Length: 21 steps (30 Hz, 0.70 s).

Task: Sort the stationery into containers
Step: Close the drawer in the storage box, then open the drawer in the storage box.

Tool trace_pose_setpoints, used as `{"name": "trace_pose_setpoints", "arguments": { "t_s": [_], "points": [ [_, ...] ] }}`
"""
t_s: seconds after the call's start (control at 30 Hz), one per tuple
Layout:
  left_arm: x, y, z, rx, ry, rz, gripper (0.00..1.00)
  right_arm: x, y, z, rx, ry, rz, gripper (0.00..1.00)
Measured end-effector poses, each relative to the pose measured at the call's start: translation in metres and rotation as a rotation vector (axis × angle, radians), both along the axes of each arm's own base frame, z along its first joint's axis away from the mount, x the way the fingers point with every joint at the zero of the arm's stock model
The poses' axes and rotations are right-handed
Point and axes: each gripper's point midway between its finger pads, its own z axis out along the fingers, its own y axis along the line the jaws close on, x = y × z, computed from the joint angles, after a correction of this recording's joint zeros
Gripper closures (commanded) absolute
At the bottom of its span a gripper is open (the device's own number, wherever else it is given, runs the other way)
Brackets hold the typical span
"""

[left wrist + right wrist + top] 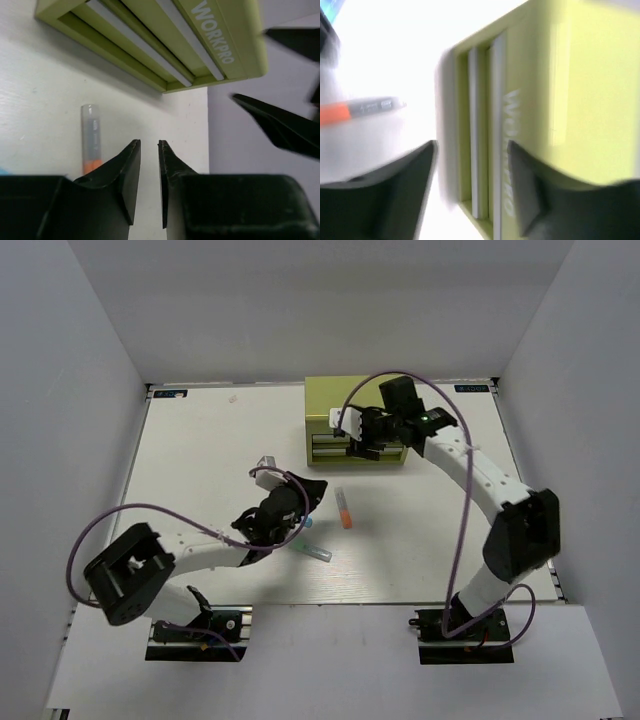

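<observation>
Surface: white table (200, 450), grey walls on three sides.
Container: yellow-green toolbox (335, 395) at the far middle of the table. Its two drawer fronts face near, and both look shut.
My right claw (358, 440): at the toolbox front, fingers spread with nothing between them. The drawer strips show through the gap. The wrist view is blurred, so I cannot tell whether a finger touches a drawer.
My left claw (312, 490): well above the table near the middle. The fingers are all but closed, leaving a thin gap with nothing in it.
Orange-ended stick (344, 510): lies flat just to the right of my left claw, clear of the toolbox.
Long axis: runs near to far, orange end nearest.
Green-ended stick (314, 553): lies nearer, beside my left forearm.
Blue-ended stick (307, 523): only its tip shows at my left wrist.
Nearer arm: left for all three sticks, right for the drawers.
Judgement: the drawers need opening first, and my left claw must widen and shift right to straddle the orange-ended stick across its length.
</observation>
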Motion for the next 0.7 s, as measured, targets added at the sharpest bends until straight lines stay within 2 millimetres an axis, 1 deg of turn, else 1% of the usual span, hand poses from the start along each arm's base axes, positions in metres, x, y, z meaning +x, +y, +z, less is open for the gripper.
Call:
{"name": "trace_pose_setpoints", "arguments": {
  "t_s": [0.03, 0.07, 0.13, 0.17, 0.2, 0.23, 0.27, 0.33, 0.4, 0.53, 0.6, 0.67, 0.7],
  "points": [
    [0.005, -0.005, -0.001, -0.014, -0.002, 0.003, 0.57, -0.003, 0.001, 0.016, 0.032, -0.028, 0.008, 0.21],
    [0.01, -0.009, -0.002, -0.032, -0.008, 0.009, 0.51, -0.006, 0.003, 0.038, 0.07, -0.074, 0.019, 0.19],
    [0.021, -0.019, -0.003, -0.072, -0.017, 0.02, 0.44, -0.008, 0.004, 0.068, 0.117, -0.15, 0.022, 0.19],
    [0.026, -0.023, -0.004, -0.091, -0.019, 0.027, 0.36, -0.008, 0.003, 0.079, 0.134, -0.182, 0.021, 0.18],
    [0.031, -0.026, -0.005, -0.104, -0.021, 0.033, 0.36, -0.006, 0.002, 0.087, 0.142, -0.205, 0.014, 0.18],
    [0.037, -0.029, -0.005, -0.124, -0.023, 0.042, 0.34, -0.003, 0.0, 0.09, 0.142, -0.222, 0.006, 0.18],
    [0.042, -0.032, -0.005, -0.139, -0.023, 0.049, 0.32, 0.001, -0.001, 0.09, 0.139, -0.23, -0.003, 0.18],
    [0.052, -0.037, -0.006, -0.166, -0.028, 0.062, 0.32, 0.012, -0.006, 0.08, 0.114, -0.222, -0.033, 0.17],
    [0.063, -0.042, -0.007, -0.196, -0.034, 0.079, 0.32, 0.028, -0.012, 0.063, 0.075, -0.195, -0.068, 0.17],
    [0.082, -0.05, -0.021, -0.225, -0.022, 0.104, 0.34, 0.063, -0.021, 0.032, 0.015, -0.152, -0.137, 0.17],
    [0.091, -0.054, -0.027, -0.232, -0.017, 0.115, 0.38, 0.075, -0.026, 0.022, -0.01, -0.136, -0.163, 0.17],
    [0.097, -0.057, -0.032, -0.236, -0.012, 0.122, 0.38, 0.084, -0.028, 0.017, -0.022, -0.125, -0.177, 0.17],
    [0.1, -0.058, -0.033, -0.243, -0.012, 0.126, 0.38, 0.085, -0.029, 0.018, -0.026, -0.111, -0.183, 0.17]
  ]
}}
